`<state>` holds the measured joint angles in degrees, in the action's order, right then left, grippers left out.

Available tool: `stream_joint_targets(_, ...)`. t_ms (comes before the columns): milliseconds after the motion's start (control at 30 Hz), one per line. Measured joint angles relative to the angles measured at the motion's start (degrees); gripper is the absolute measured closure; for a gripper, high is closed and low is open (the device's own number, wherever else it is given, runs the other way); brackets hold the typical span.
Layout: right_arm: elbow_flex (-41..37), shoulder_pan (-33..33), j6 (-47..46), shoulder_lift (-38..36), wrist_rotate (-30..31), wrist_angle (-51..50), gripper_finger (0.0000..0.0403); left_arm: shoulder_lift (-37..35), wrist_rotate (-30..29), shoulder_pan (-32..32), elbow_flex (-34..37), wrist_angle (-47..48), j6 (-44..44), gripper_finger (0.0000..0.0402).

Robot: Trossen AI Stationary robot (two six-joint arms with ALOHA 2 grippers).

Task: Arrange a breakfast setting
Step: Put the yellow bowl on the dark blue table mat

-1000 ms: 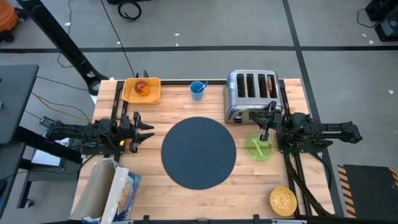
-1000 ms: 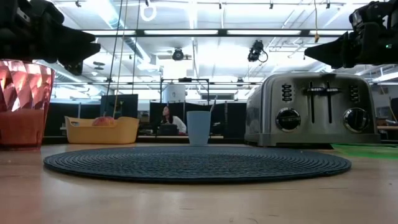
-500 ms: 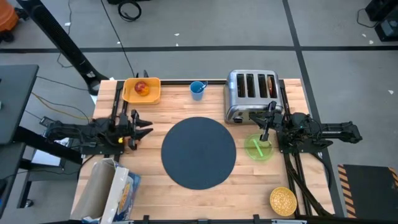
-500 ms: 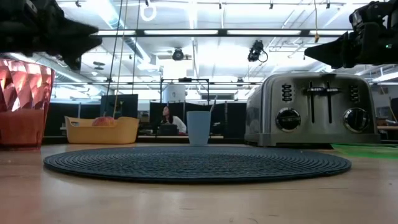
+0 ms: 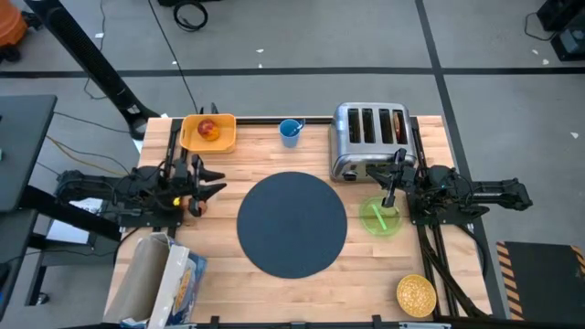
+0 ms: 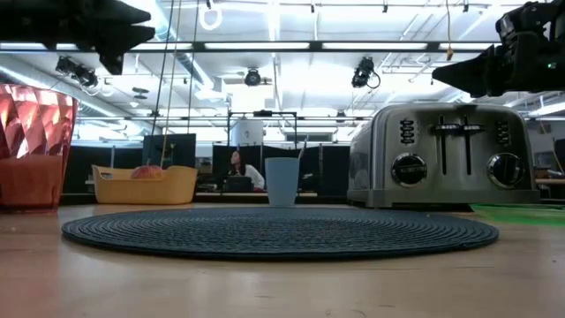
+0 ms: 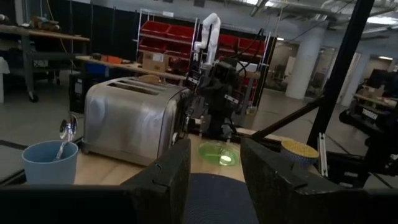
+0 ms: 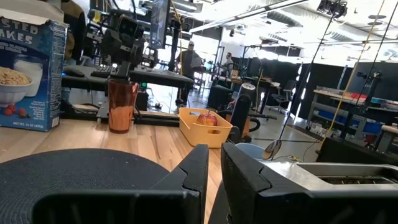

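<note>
Since a second ago the left gripper [image 5: 203,181] has drawn back and risen from the orange tumbler [image 5: 195,206], which now stands free on the table near the left edge of the dark round mat [image 5: 292,224]. Its fingers stand partly spread with nothing between them, as the left wrist view shows. The right gripper [image 5: 394,174] has not stirred: it hangs between the toaster [image 5: 370,139] and the green plate [image 5: 379,218], fingers nearly together and holding nothing.

Little of the setting is in place. The mat lies bare at the middle. The apple [image 5: 207,130] sits in the yellow tray [image 5: 224,139] at the back, the blue cup [image 5: 290,132] with a spoon [image 7: 66,130] in it stands beside that, and the yellow bowl [image 5: 415,294] of cereal waits at the front right corner. The plate looks empty, though the right arm partly covers it.

I judge the tumbler light, rigid plastic, faceted and a little slippery; it tapers, so a hold across the upper wall, just under the rim, should keep it upright without tipping.
</note>
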<state>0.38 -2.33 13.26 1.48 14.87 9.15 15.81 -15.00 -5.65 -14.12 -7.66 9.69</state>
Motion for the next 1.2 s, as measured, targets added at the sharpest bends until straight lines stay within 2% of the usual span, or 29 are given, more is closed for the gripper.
stream_joint_targets(400,0.00,0.01,-0.60,0.02,-0.02,1.55,0.0348,16.07,0.04,0.00,-15.20,0.08,1.24,0.0255)
stream_joint_targets(533,0.00,0.00,-7.17,0.02,0.41,7.74,0.0348,21.68,0.04,0.00,-20.81,0.26,1.69,0.0255)
stream_joint_targets(733,0.00,-0.02,-18.74,0.02,6.93,13.99,0.0348,26.59,0.07,0.00,-26.83,-0.75,2.42,0.0255)
stream_joint_targets(800,0.00,-0.02,-21.98,0.00,5.34,15.72,0.0348,27.71,0.07,0.00,-28.26,-1.67,4.40,0.0255)
stream_joint_targets(933,2.91,0.51,-23.74,0.51,-3.64,14.61,0.0348,29.36,0.04,0.00,-30.01,-1.76,5.06,0.0255)
stream_joint_targets(1033,7.80,1.43,-26.66,2.79,-4.69,11.84,0.0348,30.24,0.02,-0.04,-30.31,-2.11,5.20,0.0255)
stream_joint_targets(1200,19.01,4.02,-25.43,11.00,-6.81,2.35,0.0348,31.05,0.00,-0.04,-30.33,-2.44,7.97,0.0255)
